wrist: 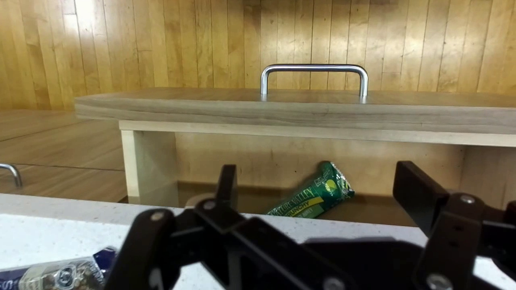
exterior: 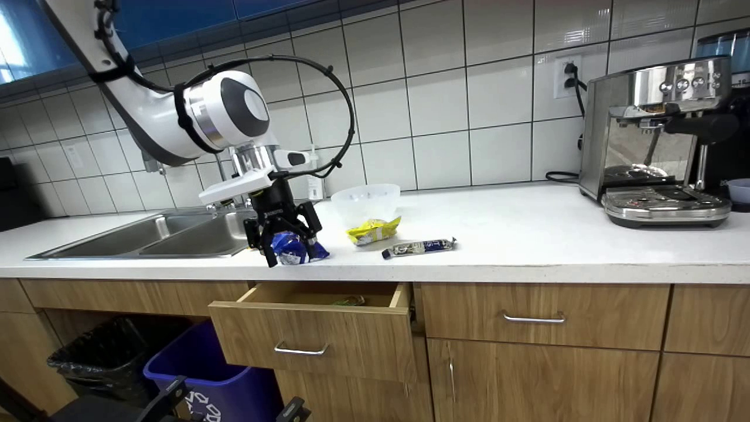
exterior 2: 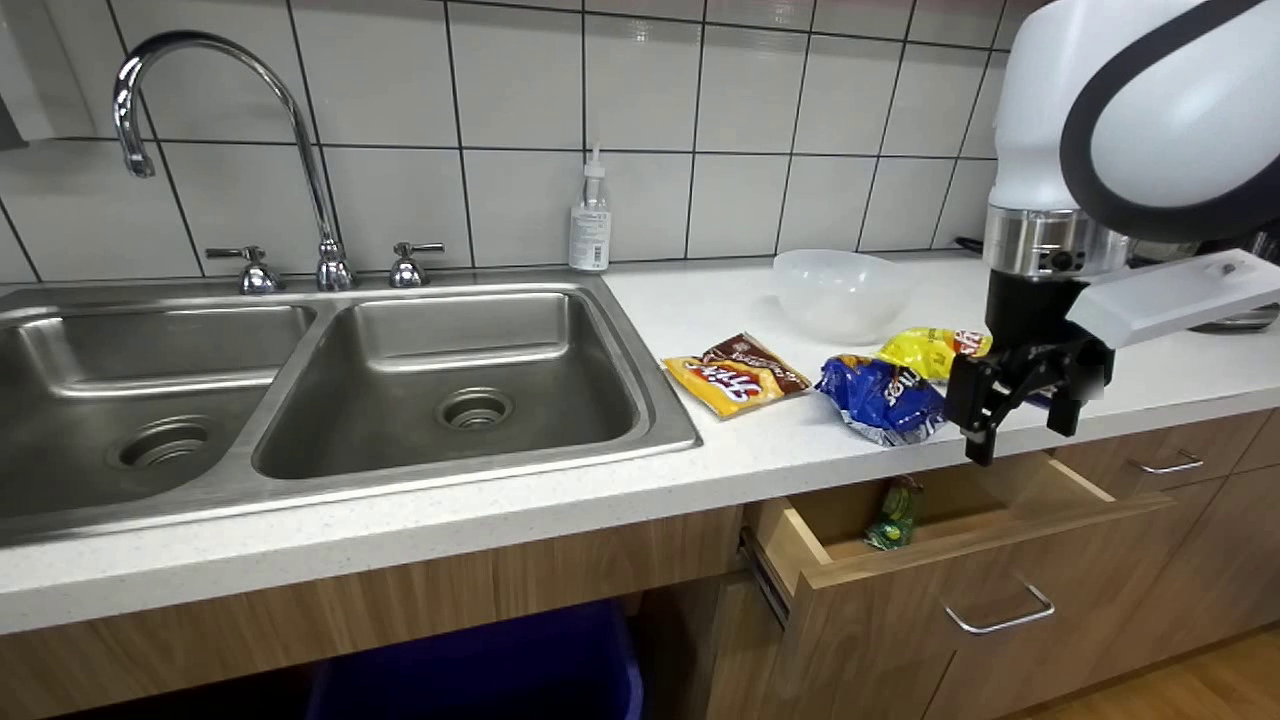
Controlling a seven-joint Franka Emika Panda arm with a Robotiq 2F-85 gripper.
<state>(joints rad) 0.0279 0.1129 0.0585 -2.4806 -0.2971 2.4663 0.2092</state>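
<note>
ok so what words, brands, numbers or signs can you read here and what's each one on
"NATURE VALLEY": on the green wrapper in the open drawer.
"CRUNCHY": on the same wrapper.
White recycling arrows: on the blue bin.
Too small or blurred to read with certainty: the lettering on the orange and brown packet, blue packet, yellow packet and wrapped bar, and the clear bottle label.
</note>
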